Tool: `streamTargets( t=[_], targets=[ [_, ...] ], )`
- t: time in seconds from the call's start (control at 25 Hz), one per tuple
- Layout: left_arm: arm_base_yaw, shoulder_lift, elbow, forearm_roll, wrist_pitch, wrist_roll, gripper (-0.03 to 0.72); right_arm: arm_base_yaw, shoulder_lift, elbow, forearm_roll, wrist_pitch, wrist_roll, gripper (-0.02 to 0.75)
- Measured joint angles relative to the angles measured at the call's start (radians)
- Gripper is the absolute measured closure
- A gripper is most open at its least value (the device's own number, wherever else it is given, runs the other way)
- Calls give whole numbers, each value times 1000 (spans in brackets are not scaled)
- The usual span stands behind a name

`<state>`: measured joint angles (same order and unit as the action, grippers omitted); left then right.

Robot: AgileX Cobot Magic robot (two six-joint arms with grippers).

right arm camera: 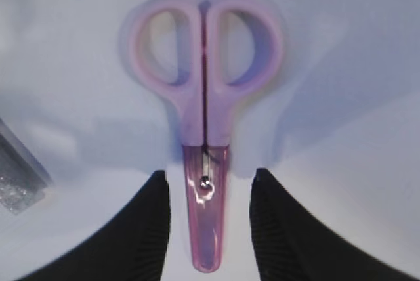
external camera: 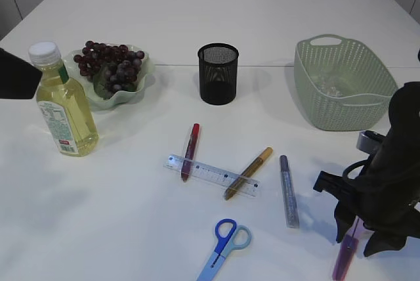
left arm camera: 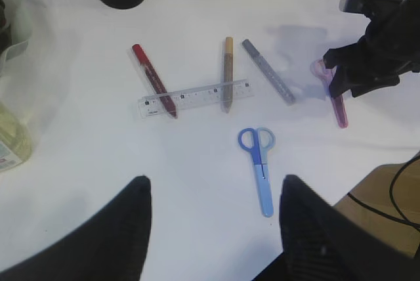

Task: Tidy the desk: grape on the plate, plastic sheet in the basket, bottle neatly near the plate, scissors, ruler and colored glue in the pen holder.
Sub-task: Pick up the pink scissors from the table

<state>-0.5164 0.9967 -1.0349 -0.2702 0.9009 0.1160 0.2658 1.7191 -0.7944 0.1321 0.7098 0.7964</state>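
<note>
I take the black mesh pen holder [external camera: 218,73] as my landmark. Left of it sits the pale green wavy plate [external camera: 136,90] with the dark purple grape bunch [external camera: 110,64] on it, so I judge this part done. The clear plastic bottle of yellow liquid with a white cap [external camera: 62,102] stands upright in front of the plate, quite near it. Right of the pen holder is the light green woven basket [external camera: 341,87]; something clear lies inside, maybe the plastic sheet, but I cannot tell surely.

In front of the pen holder the transparent ruler [external camera: 211,174] lies flat on the white desk [external camera: 131,215], with the red glue pen [external camera: 190,151] and the gold glue pen [external camera: 248,172] crossing it. The silver glitter glue pen [external camera: 289,191] lies just right of them, and the blue scissors [external camera: 224,247] lie nearer to me. These are not yet in the holder.

My right gripper [right arm camera: 209,225] points down, far right of the holder and toward the front edge. Its jaws stand about half open on each side of the capped blade of the pink-purple scissors [right arm camera: 205,90], which lie flat; I see no grip yet. I think this pose prepares a pinch across the blade.

My left gripper [left arm camera: 213,228] hovers high above the desk, in front of the blue scissors, jaws wide apart and empty.
</note>
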Motion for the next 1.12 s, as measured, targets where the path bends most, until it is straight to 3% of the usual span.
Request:
streamTargets(
  t=[1.12],
  targets=[
    [0,0,0,0,0,0,245,0,36,0,-36,-20,-2,405]
  ],
)
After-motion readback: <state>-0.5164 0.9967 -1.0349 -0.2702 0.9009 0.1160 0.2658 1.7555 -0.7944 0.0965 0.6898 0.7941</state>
